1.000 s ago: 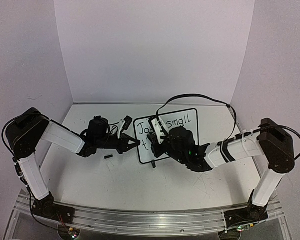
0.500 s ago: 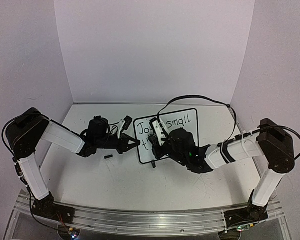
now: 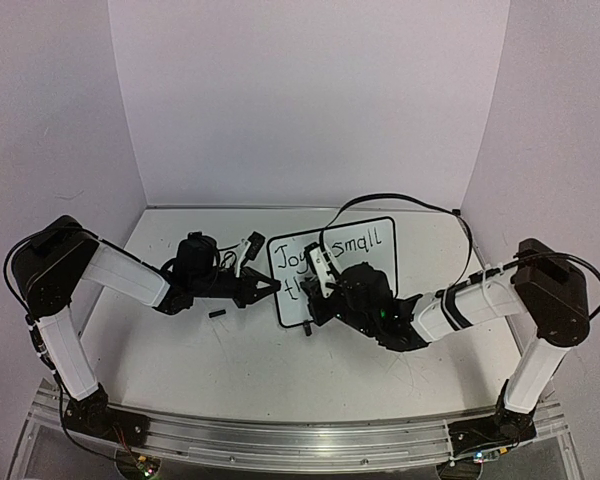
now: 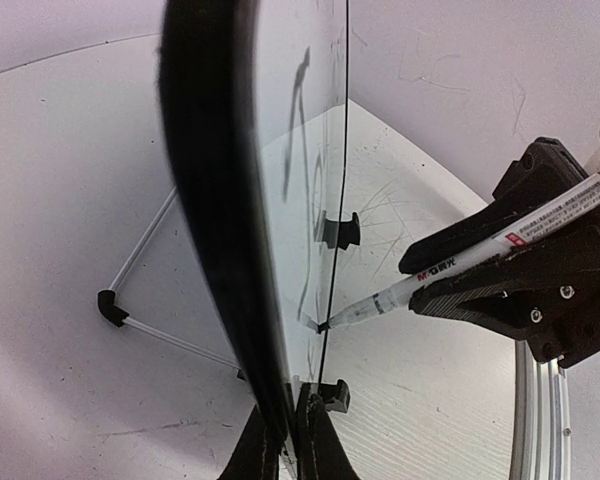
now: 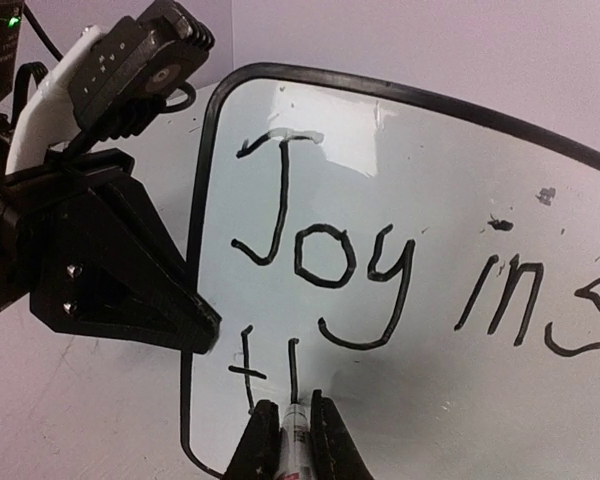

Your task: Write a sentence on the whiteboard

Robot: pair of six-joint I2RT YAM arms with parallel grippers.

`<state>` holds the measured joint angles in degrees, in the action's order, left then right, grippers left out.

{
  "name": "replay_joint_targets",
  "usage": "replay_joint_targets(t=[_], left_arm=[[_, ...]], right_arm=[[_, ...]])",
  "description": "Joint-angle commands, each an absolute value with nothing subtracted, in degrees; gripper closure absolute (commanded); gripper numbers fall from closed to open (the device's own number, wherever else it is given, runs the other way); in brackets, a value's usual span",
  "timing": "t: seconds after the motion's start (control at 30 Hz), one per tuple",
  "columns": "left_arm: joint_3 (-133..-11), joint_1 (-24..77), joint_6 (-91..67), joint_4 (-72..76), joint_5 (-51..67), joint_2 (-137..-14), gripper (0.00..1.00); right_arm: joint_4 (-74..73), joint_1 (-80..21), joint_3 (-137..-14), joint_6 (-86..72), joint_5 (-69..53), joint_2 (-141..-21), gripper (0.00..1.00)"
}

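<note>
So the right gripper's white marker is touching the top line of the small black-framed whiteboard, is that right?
Not quite: the right wrist view shows the right gripper's white marker touching the second line of the small black-framed whiteboard, below "Joy".

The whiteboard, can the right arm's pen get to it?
Looks like yes: the right gripper holds the marker with its tip at the whiteboard, and the left gripper only clamps the edge.

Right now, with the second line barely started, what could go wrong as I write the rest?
The marker tip is pressed on the whiteboard, which only the left gripper pinches, at one edge. Pushing harder might pivot the board and skew the strokes. The right gripper sits close below the "Joy" lettering, so drifting upward could smear it.
</note>
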<state>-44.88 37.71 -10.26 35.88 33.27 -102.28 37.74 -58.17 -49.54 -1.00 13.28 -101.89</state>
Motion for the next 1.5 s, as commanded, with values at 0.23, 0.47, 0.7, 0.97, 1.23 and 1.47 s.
replay_joint_targets(t=[0.23, 0.47, 0.7, 0.97, 1.23, 1.47], left_arm=[[-45.1, 37.1, -5.6, 31.8, 28.3, -102.0, 1.00], [-44.7, 37.1, -5.6, 31.8, 28.2, -101.8, 1.00], [-44.7, 37.1, -5.7, 31.8, 28.2, -101.9, 1.00], [-44.7, 37.1, -5.6, 31.8, 28.1, -102.0, 1.00], [-44.7, 37.1, -5.5, 31.8, 28.2, -102.2, 1.00], [-44.5, 37.1, -5.5, 31.7, 28.1, -102.0, 1.00]], right_arm=[[38.1, -58.3, -48.5, -3.7, 14.0, -103.4, 1.00], [38.8, -58.2, -49.7, -2.6, 16.2, -102.4, 1.00], [39.4, -58.0, -51.6, -0.7, 17.9, -102.1, 1.00], [39.4, -57.3, -52.5, -0.5, 18.6, -102.0, 1.00], [39.6, -57.0, -51.4, -0.5, 21.0, -100.3, 1.00], [39.6, -56.8, -50.1, -0.5, 22.1, -99.1, 1.00]])
